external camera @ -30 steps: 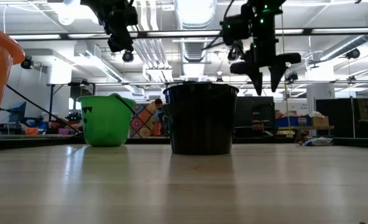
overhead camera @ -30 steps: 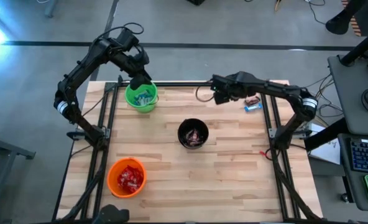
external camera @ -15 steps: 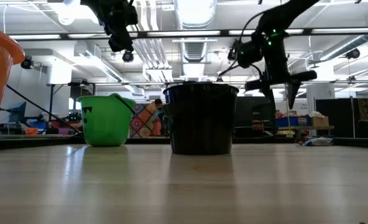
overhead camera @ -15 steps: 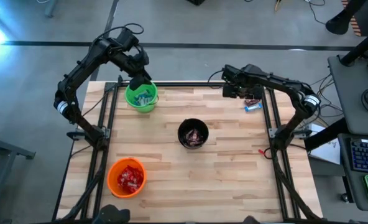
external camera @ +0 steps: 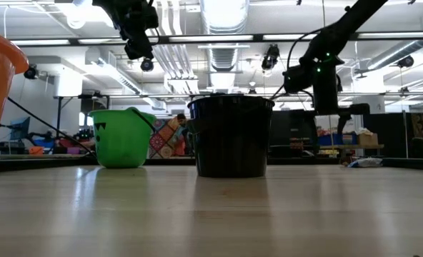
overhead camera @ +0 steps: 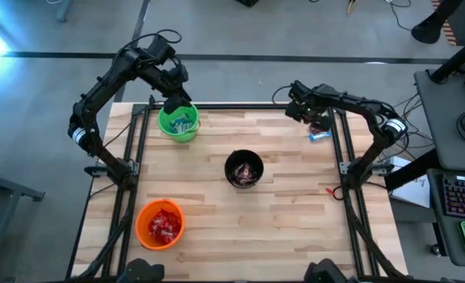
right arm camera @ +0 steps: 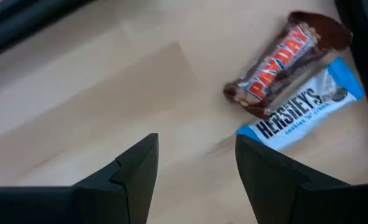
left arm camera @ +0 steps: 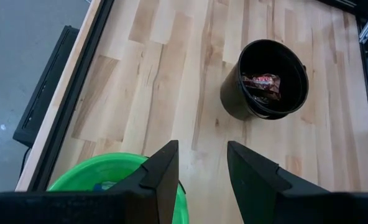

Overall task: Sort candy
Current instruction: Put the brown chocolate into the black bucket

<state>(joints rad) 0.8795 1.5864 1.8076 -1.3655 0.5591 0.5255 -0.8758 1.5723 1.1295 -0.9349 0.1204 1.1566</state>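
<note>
The right end effector [overhead camera: 298, 111] hangs over the far right corner of the wooden surface [overhead camera: 280, 212], its fingers [right arm camera: 131, 171] parted with nothing between them. Just beyond it, near the right frame rail, lie two loose candy bars: a brown bar [right arm camera: 288, 60] and a blue-and-white bar [right arm camera: 302, 106], touching each other, the brown one partly lying over the blue-and-white one. From above the same pair shows as a dark bar and a blue bar side by side at the surface's right edge. The left end effector [overhead camera: 175, 103] hovers over the green cup [overhead camera: 178, 122] at the far left of the surface; its fingers [left arm camera: 165, 171] are also apart and empty, with the cup's rim showing below them in the left wrist view. Blue-and-white candy lies inside the green cup. The black cup [overhead camera: 243, 169] stands near the middle of the surface and holds dark brown candy [left arm camera: 260, 84]. The orange cup [overhead camera: 161, 224] sits at the near left and is filled with red candy [overhead camera: 163, 226]. One small red piece [overhead camera: 331, 191] near the right rail is part of the right arm's cable, well apart from the cups. In the low view the black cup [external camera: 231, 135] stands in front, the green one [external camera: 121, 137] behind it to the left.
</note>
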